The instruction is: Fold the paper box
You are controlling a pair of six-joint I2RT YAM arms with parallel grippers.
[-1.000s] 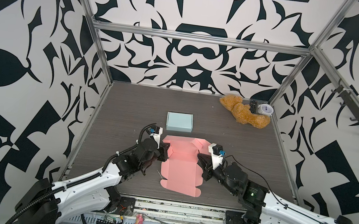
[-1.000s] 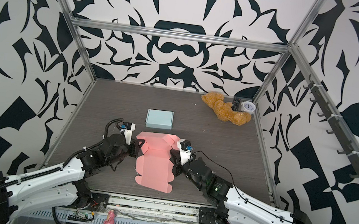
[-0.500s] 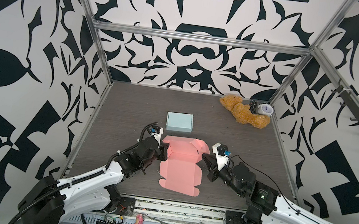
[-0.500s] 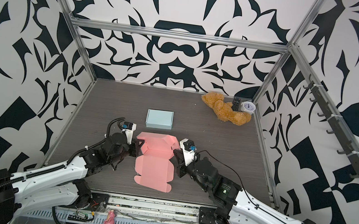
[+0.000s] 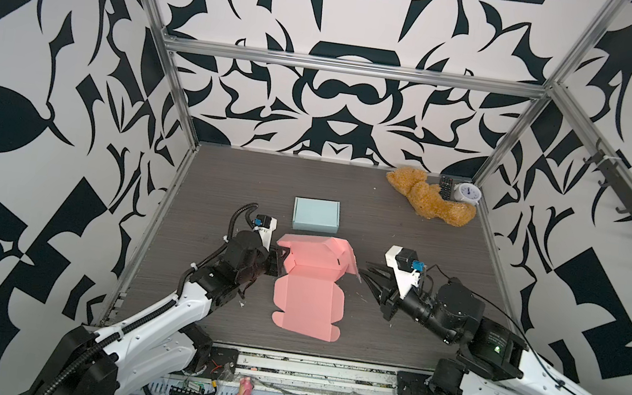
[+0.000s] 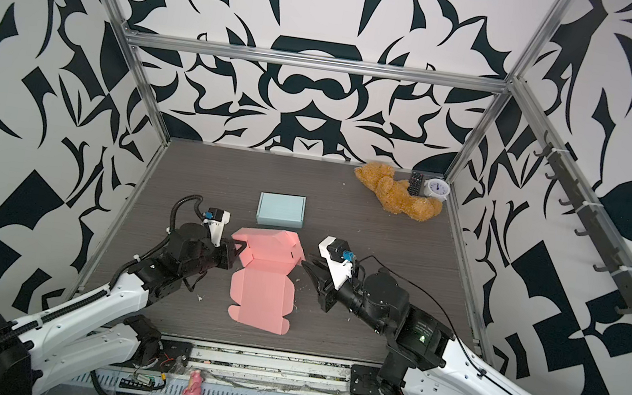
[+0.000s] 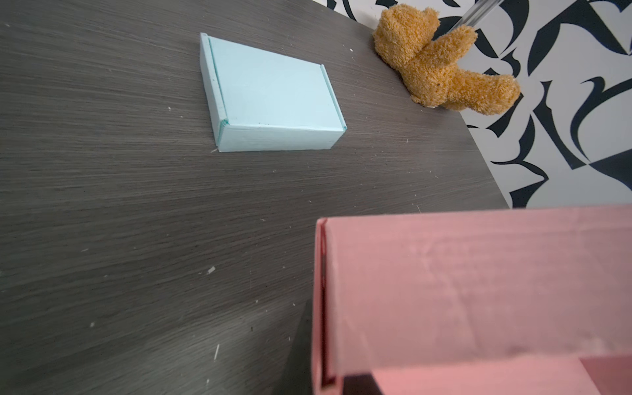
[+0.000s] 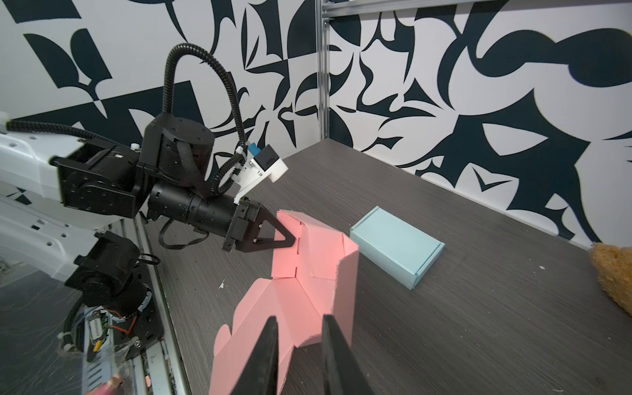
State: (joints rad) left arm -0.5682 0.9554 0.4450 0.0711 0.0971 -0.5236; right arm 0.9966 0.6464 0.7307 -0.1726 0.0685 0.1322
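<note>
The pink paper box (image 5: 308, 302) (image 6: 262, 296) lies in the middle of the table, its lid panel flat toward the front and its far walls partly raised. My left gripper (image 5: 280, 255) (image 6: 236, 248) (image 8: 290, 237) is shut on the top edge of the box's left wall, which fills the lower right of the left wrist view (image 7: 478, 290). My right gripper (image 5: 364, 274) (image 6: 306, 266) (image 8: 299, 316) hovers just right of the leaning right wall (image 8: 345, 273). Its fingers are open and hold nothing.
A folded light blue box (image 5: 316, 215) (image 8: 396, 246) sits just behind the pink one. A brown teddy bear (image 5: 427, 199), a remote (image 5: 446, 187) and a small white clock (image 5: 466, 192) lie in the back right corner. Walls close in the table on three sides.
My right gripper has let go of the box's right wall, opened, and risen. The left gripper keeps its hold on the left wall.
</note>
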